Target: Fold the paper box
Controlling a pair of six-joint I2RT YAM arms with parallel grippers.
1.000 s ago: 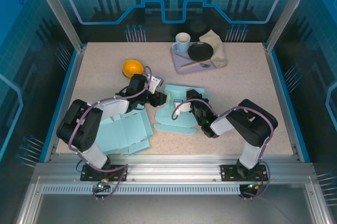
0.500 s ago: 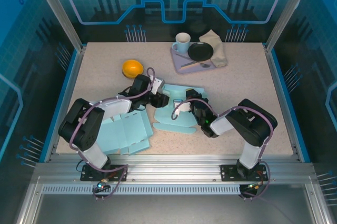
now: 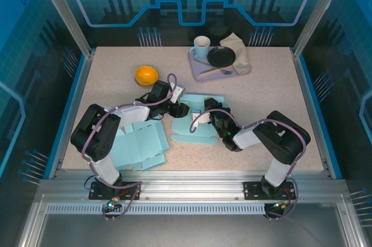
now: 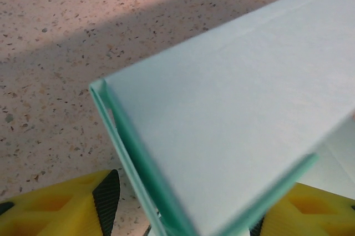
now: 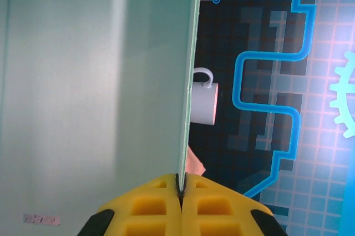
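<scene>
The right wrist view gives detail the overhead one lacks: my right pincer (image 5: 181,189) is clamped tight on the thin edge of a raised panel of the paper box (image 5: 94,80), with a mug (image 5: 202,105) beyond. In the left wrist view, my left pincer (image 4: 183,216) is spread wide astride a folded wall, gripping nothing. From above, both arms reach low and inward to the box in the middle of the speckled surface (image 3: 273,96). Flat sheets (image 3: 139,145) lie by my left arm, and an orange (image 3: 146,75) bowl sits behind.

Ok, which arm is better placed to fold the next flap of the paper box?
Left, probably. The right gripper is shut on a panel of the paper box, so it looks committed; the left gripper is open around a folded edge, gripping nothing.
</scene>
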